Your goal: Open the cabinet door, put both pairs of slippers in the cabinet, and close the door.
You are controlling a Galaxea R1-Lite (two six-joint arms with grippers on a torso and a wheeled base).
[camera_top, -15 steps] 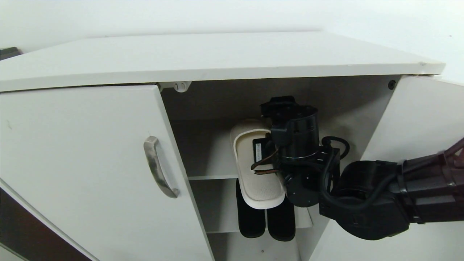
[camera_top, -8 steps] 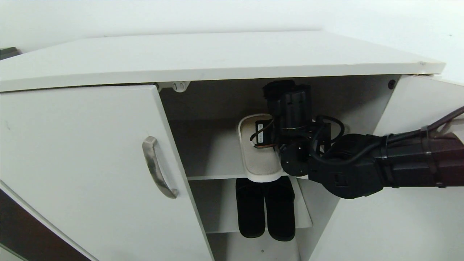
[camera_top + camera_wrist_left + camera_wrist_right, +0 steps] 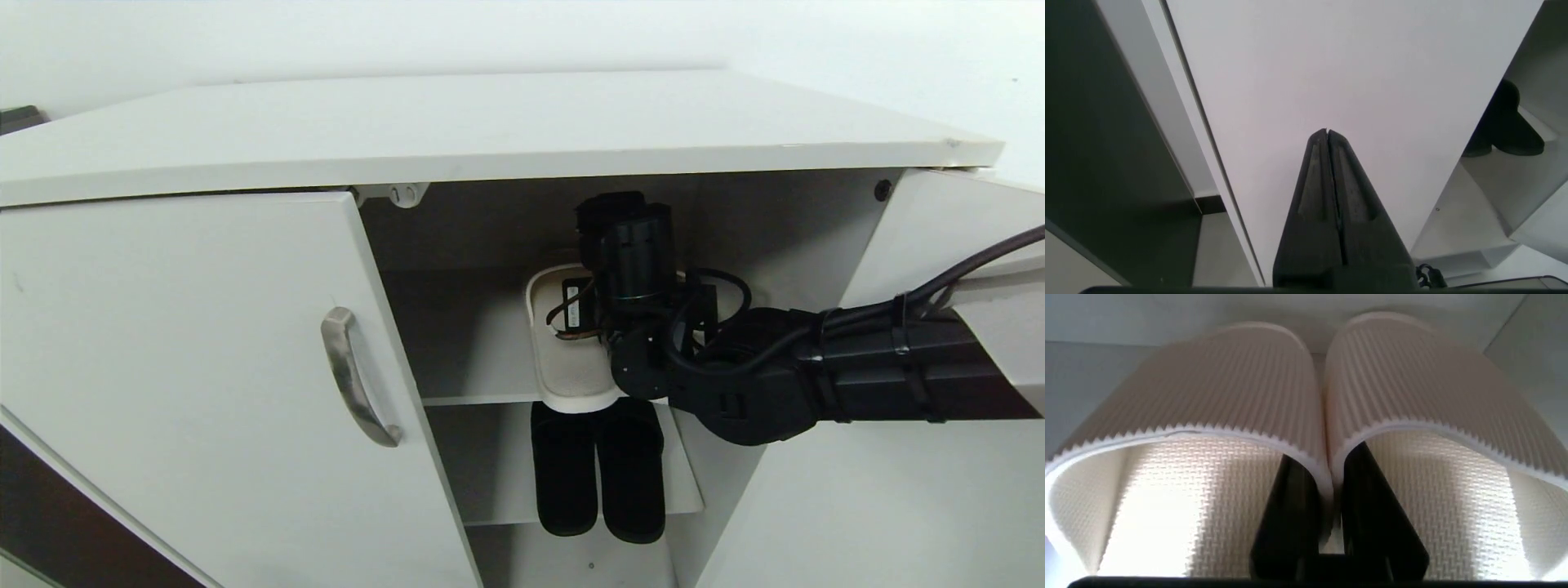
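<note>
Bright even light on the cabinet top [image 3: 490, 114], deep shadow beneath it, white slippers [image 3: 1208, 490] glaring brightly

The upper shelf [image 3: 469, 351] is free on its left part; white slippers [image 3: 571, 371] and the right arm [image 3: 857, 376] fill its right part; below it black slippers [image 3: 596, 474] stand; the closed left door [image 3: 180, 367] blocks its left side.

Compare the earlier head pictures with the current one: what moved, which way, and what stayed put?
The right gripper, still shut on the white slippers, carried them deeper into the cabinet. They now sit over the upper shelf instead of hanging tilted before its edge. The black slippers on the lower shelf and the left door stayed put.
</note>
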